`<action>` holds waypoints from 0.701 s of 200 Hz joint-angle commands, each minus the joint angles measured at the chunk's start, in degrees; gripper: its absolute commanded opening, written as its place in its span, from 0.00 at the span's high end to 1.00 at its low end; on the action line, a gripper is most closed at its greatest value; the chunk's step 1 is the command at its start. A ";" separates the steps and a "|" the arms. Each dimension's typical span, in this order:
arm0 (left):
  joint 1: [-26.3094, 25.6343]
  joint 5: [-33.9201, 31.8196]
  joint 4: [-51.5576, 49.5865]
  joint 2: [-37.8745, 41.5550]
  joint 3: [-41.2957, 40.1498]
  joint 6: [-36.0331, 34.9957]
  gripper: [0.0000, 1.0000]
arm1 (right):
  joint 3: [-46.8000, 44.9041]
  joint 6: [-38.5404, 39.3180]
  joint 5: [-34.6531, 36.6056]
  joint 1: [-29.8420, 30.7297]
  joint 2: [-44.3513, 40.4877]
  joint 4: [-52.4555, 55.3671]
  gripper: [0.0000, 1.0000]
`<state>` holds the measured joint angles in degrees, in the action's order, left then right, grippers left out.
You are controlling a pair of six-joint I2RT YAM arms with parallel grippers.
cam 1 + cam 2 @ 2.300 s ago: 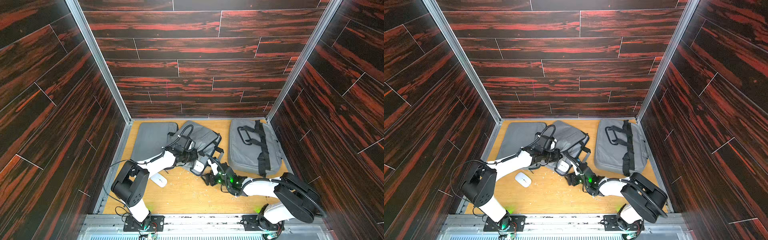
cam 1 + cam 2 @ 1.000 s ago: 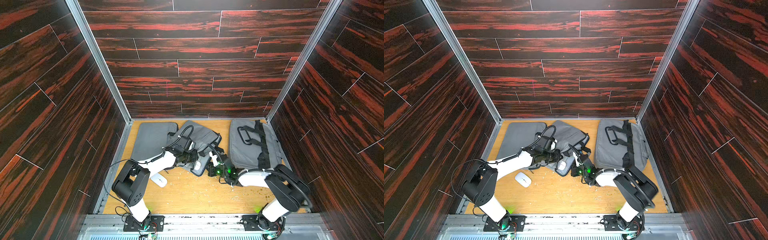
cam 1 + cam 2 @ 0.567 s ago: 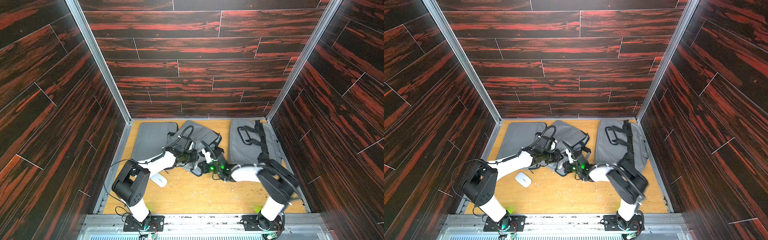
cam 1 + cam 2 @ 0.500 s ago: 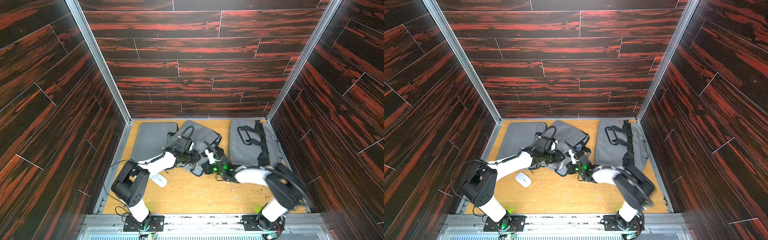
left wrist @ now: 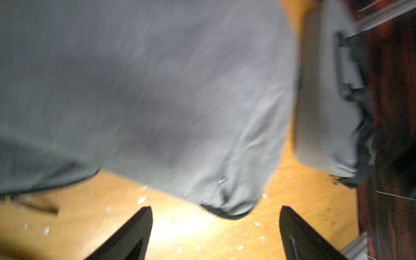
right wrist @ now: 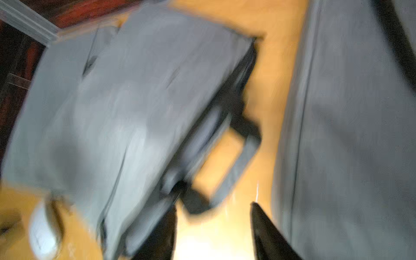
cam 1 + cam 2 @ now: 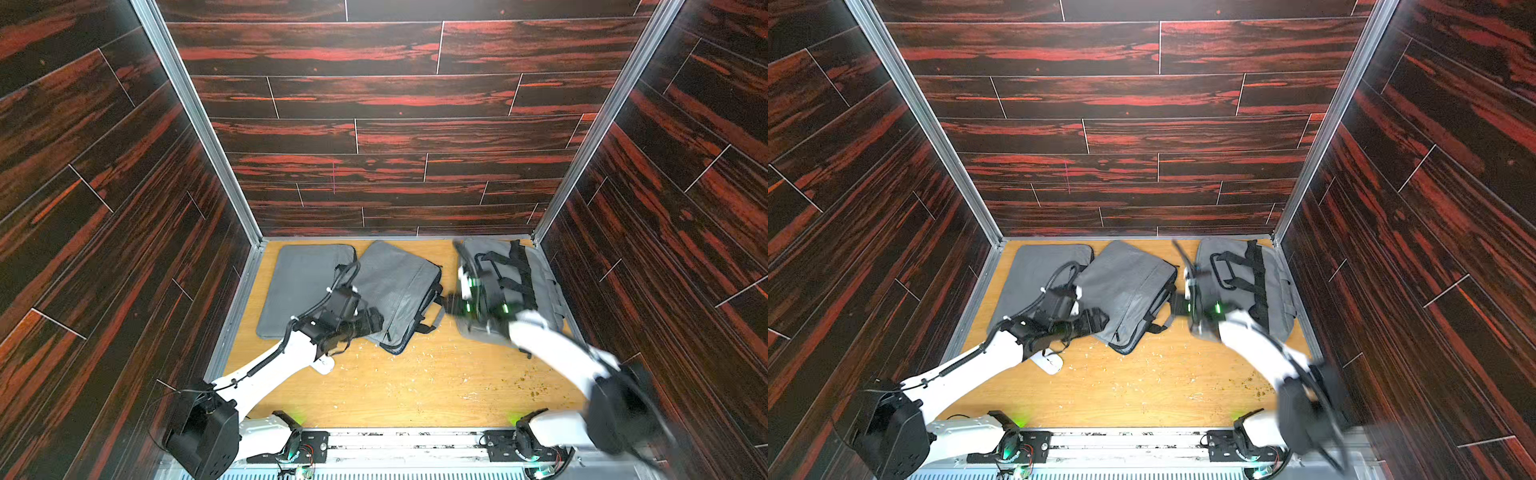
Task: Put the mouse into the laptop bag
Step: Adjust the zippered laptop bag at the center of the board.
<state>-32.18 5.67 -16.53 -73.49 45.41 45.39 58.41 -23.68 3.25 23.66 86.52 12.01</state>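
**Left hand** (image 5: 215,208): released. In the left wrist view both fingers (image 5: 135,234) stand wide apart. Only bare desk (image 5: 180,225) shows between them, and nothing is grasped. A rounded corner of the grey laptop bag (image 5: 157,101) lies just ahead of the fingertips and does not touch them. In both top views this hand is raised well above the desk at the near-left edge of the same bag (image 7: 399,291).

**Right hand** (image 6: 213,206): released. In the right wrist view the fingers (image 6: 265,236) are parted, with lit desk surface between them and no object held. The bag's carrying handle (image 6: 244,157) lies just ahead of the fingertips. In a top view the right hand (image 7: 451,302) is blurred. It sits in the gap between the laptop bag and a strapped bag (image 7: 515,278) on the right side of the desk.

**Mouse** (image 7: 325,365): white, resting on the desk outside the bag. The left forearm (image 7: 291,353) partly covers it. It lies near the near-left edge of the laptop bag but apart from it, and it also appears blurred in the right wrist view.

**Surroundings:**
- A flat grey sleeve (image 7: 303,282) lies at the far left of the desk, and its edge meets the laptop bag.
- Pale crumbs (image 7: 528,382) are scattered over the near half of the desk.
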 commanded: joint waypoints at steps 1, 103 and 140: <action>0.27 -1.07 -1.12 -1.94 -1.86 4.31 0.06 | 9.26 3.43 -5.77 -3.07 10.47 -0.37 0.36; 1.94 -0.20 11.80 -10.14 -3.71 7.61 0.00 | 56.30 11.58 -13.57 -9.83 50.11 15.61 0.31; 2.65 2.59 15.73 -16.12 -1.45 7.96 0.00 | 62.13 10.98 -16.37 -9.86 55.68 19.81 0.34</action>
<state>-30.04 6.33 -5.15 -86.94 41.82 52.18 118.61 -13.54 -8.93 13.34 138.41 26.33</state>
